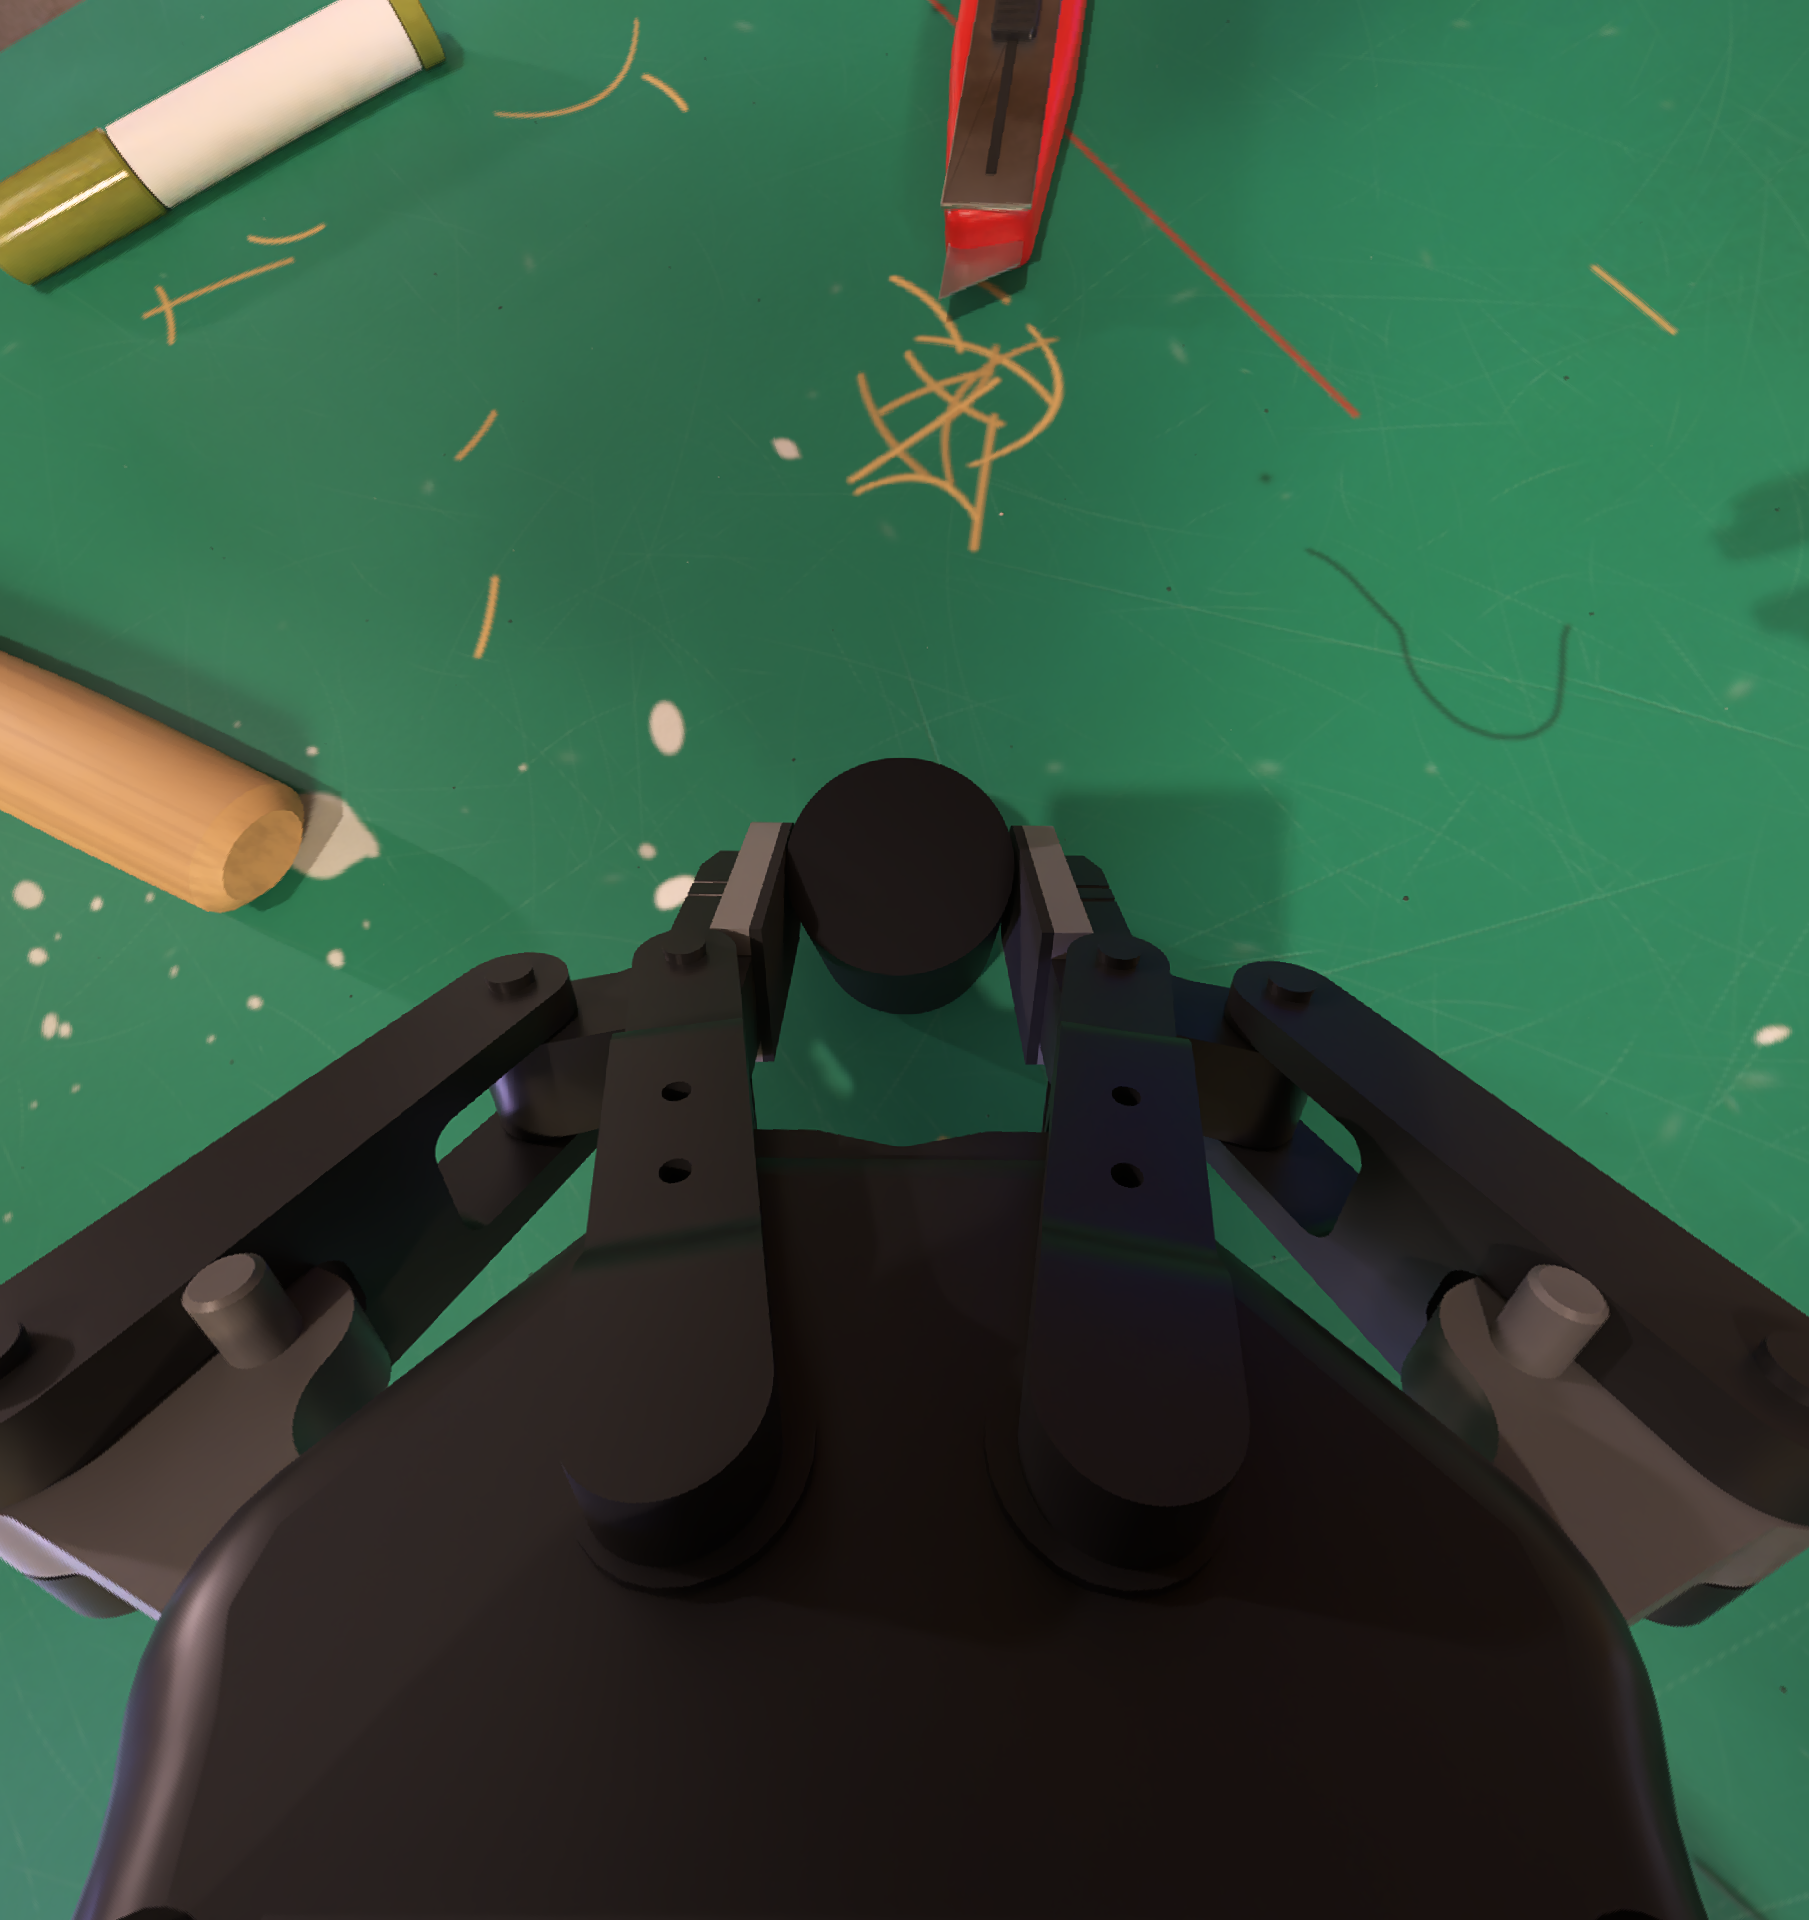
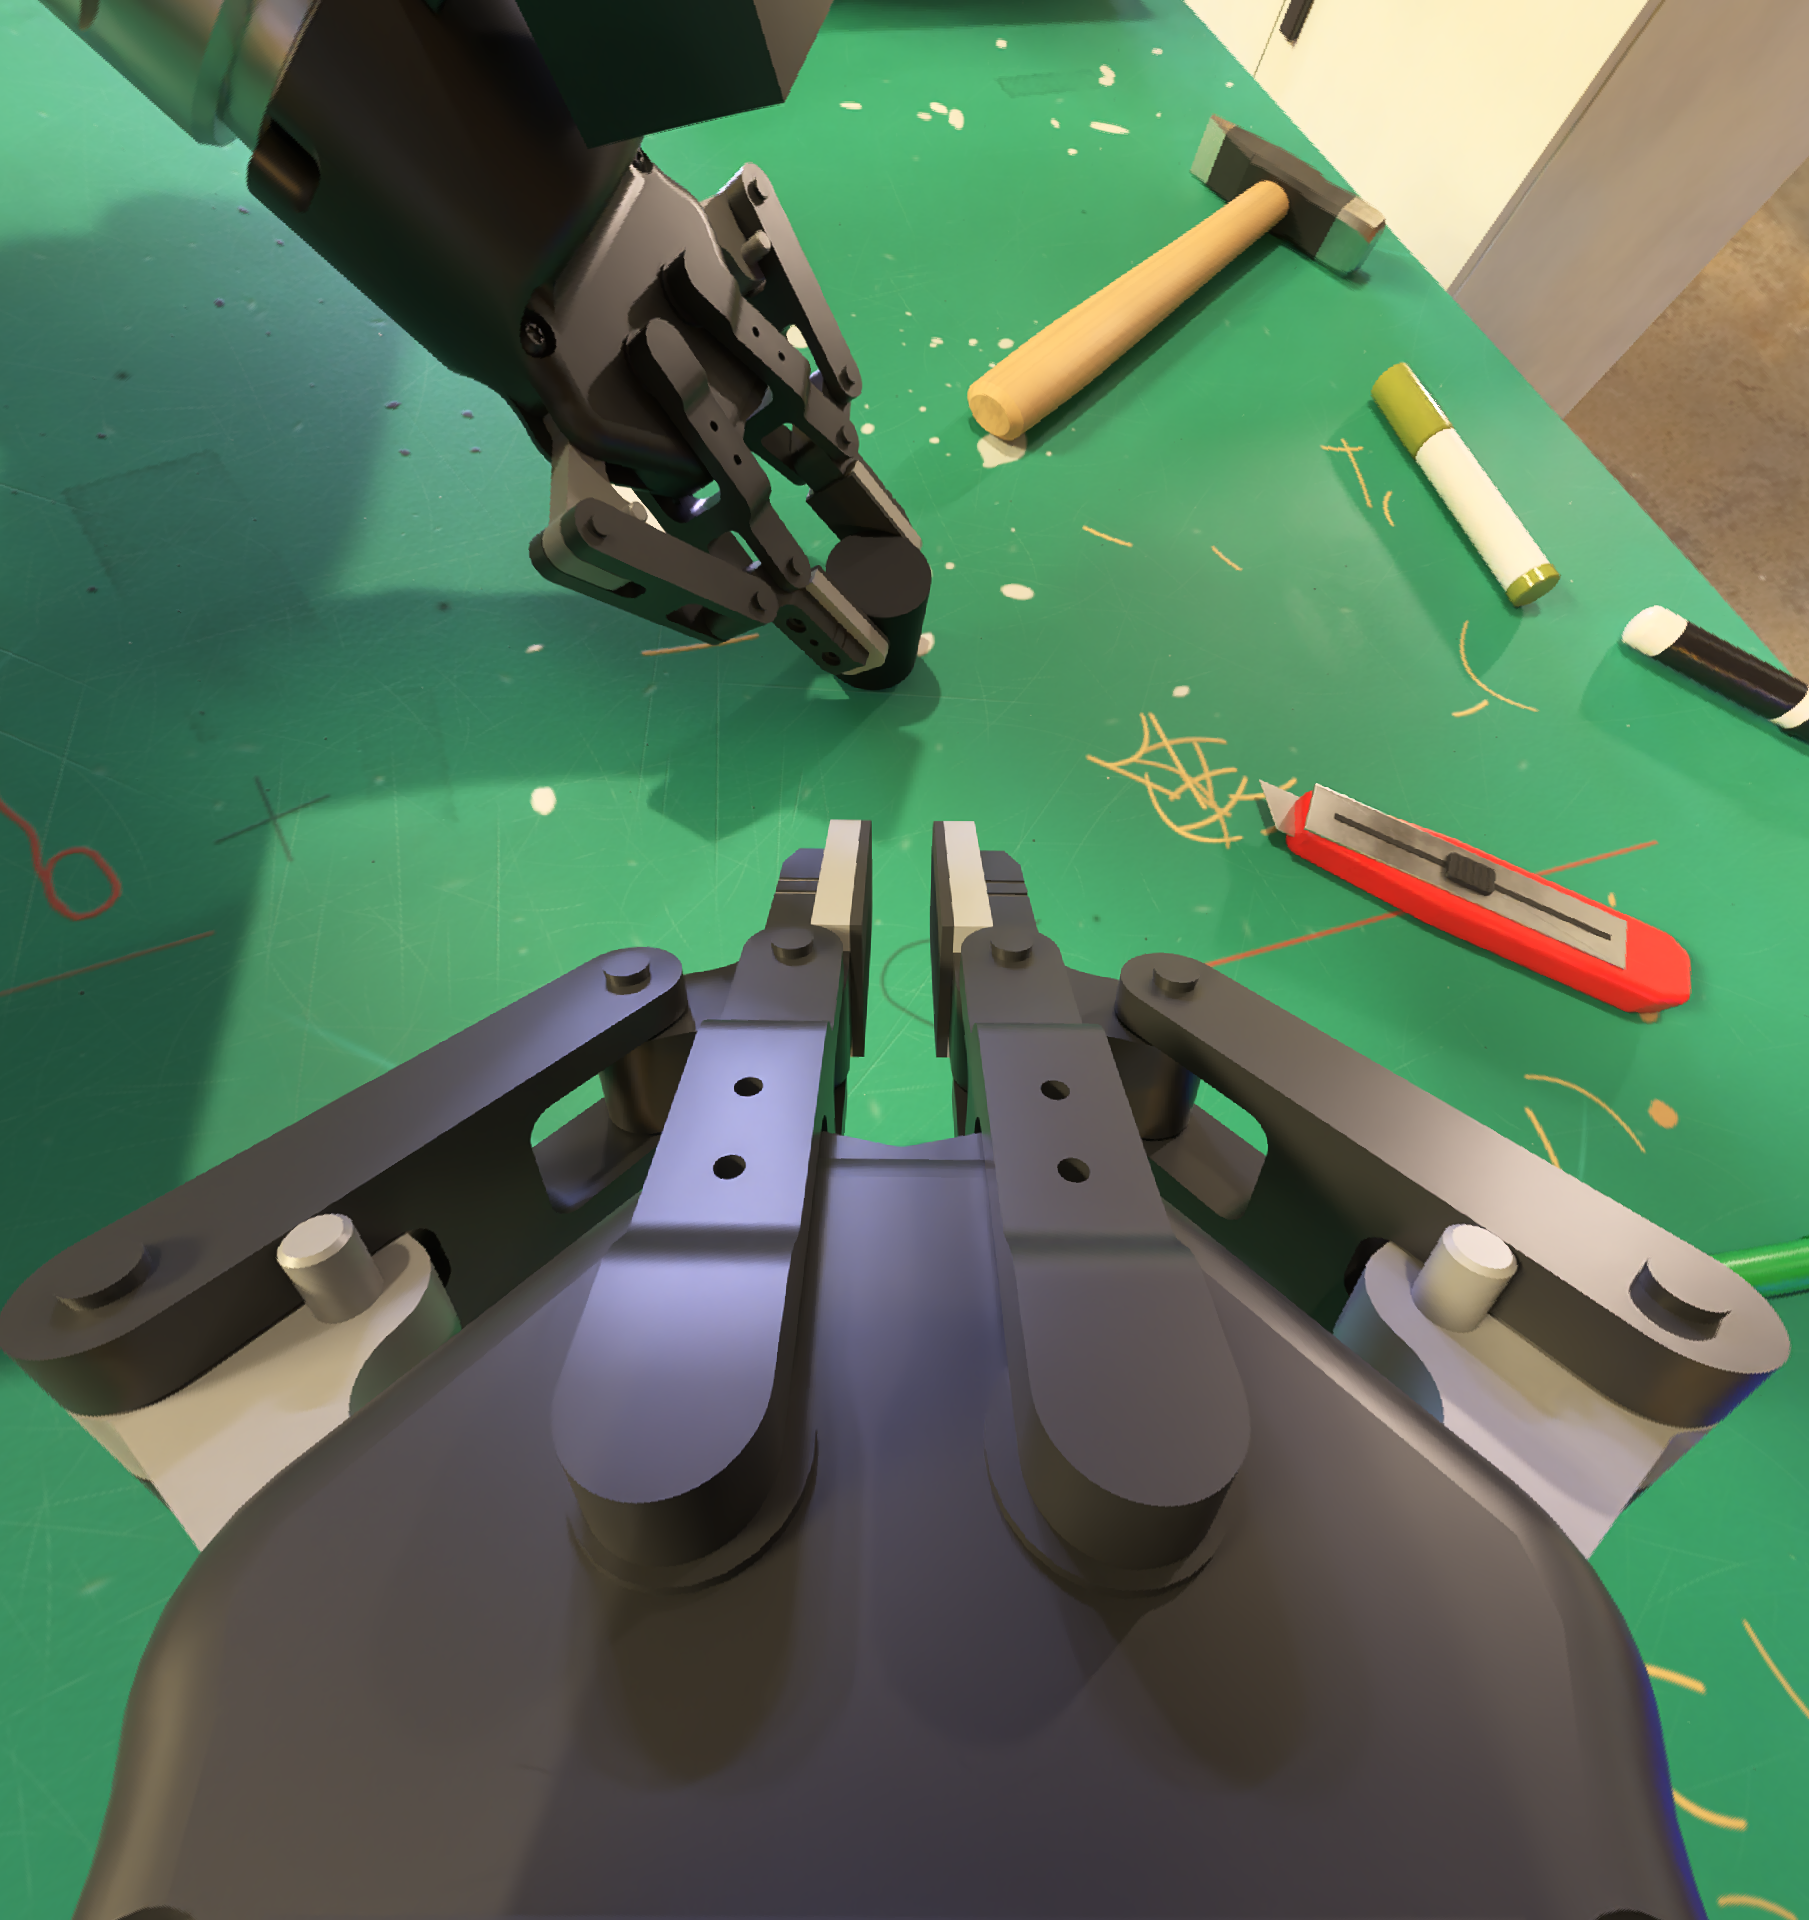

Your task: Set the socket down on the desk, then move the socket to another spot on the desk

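Note:
The socket point(image 1: 900, 883) is a short black cylinder. My left gripper point(image 1: 900, 847) is shut on it, with one pad on each side. In the right wrist view the left gripper point(image 2: 879, 582) holds the socket point(image 2: 895, 587) low over the green desk mat point(image 2: 360, 935). The socket's lower end is at or just above the mat; I cannot tell if it touches. My right gripper point(image 2: 900, 842) hovers nearer, empty, its jaws almost together with a narrow gap.
A hammer point(image 2: 1139, 301) with a wooden handle point(image 1: 100, 769) lies left of the socket. A green-and-white marker point(image 1: 204, 135), a red utility knife point(image 1: 999, 135) and a black marker point(image 2: 1741, 681) lie beyond. The desk edge point(image 2: 1502, 312) runs behind them.

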`<state>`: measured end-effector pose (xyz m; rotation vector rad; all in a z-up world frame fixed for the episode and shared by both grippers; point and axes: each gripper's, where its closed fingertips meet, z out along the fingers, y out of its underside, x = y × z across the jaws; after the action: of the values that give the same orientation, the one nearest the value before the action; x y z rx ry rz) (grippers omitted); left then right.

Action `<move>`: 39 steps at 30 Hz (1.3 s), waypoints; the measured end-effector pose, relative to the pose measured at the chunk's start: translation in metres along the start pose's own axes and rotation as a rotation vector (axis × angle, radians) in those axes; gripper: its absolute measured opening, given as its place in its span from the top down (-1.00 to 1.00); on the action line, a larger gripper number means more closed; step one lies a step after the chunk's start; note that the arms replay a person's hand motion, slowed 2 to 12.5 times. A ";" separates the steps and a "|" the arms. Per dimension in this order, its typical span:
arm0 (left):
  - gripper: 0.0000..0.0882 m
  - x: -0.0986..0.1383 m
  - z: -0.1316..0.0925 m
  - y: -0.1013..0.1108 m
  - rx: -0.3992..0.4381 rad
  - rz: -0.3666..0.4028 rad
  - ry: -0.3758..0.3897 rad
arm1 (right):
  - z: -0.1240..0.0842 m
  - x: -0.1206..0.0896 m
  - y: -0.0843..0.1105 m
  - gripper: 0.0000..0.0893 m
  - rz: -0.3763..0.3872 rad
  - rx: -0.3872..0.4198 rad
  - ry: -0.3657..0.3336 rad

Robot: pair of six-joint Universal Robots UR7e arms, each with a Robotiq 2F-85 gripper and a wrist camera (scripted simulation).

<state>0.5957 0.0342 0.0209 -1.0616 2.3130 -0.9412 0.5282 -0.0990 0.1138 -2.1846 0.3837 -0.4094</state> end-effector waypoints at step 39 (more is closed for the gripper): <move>0.19 -0.001 -0.051 -0.043 0.094 0.123 0.013 | -0.002 0.004 0.000 0.77 0.000 0.003 0.011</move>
<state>0.5869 0.0350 0.0872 -0.8672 2.2907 -1.0006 0.5307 -0.1018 0.1159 -2.1808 0.3888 -0.4213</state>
